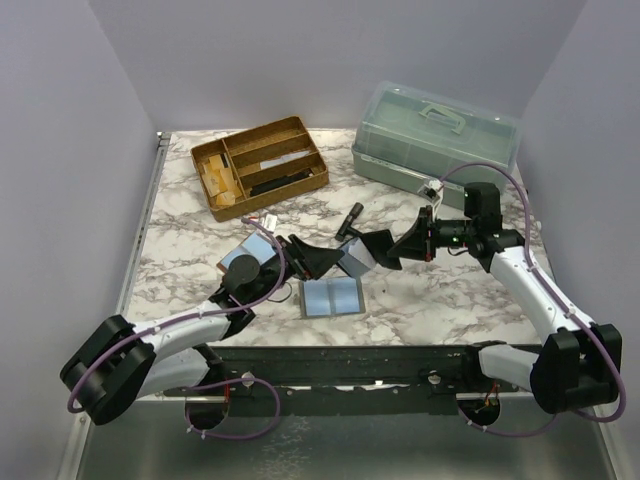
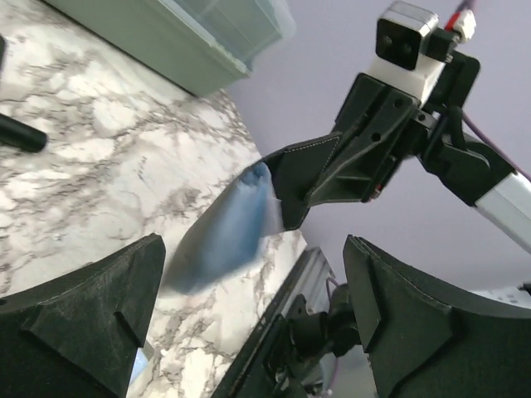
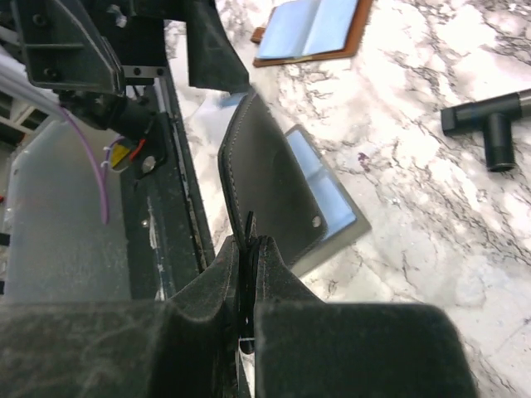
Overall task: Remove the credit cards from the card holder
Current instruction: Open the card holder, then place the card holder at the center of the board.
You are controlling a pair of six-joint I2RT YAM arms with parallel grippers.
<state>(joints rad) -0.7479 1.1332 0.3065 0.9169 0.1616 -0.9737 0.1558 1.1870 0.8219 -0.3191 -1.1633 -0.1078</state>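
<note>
Grip is what matters most at this step. Our right pincer (image 3: 249,249) is pinched tight on the edge of the black card holder (image 3: 265,178) and, as far as we can tell, holds it up off the table (image 1: 430,300). We judge that this hold should be firm on the stitched flap so the holder cannot swing. A light-blue credit card (image 2: 226,232) pokes out of the holder's lower side. It is blurred in the left wrist view, so we cannot tell how far it is free. Our left pincer (image 1: 305,258) stands just beside the holder, on the side away from the right pincer, with its jaws spread wide and nothing in them. To pull well, we would bring those jaws around the card's exposed end, close on the card alone and not the leather, then draw straight out along the pocket's line. An open folder (image 1: 332,297) with pale blue panels lies on the table, nearer our arm bases than the holder. Whether those panels are cards we cannot tell. We read no brand, label or writing on the holder, the card or the folder.
</note>
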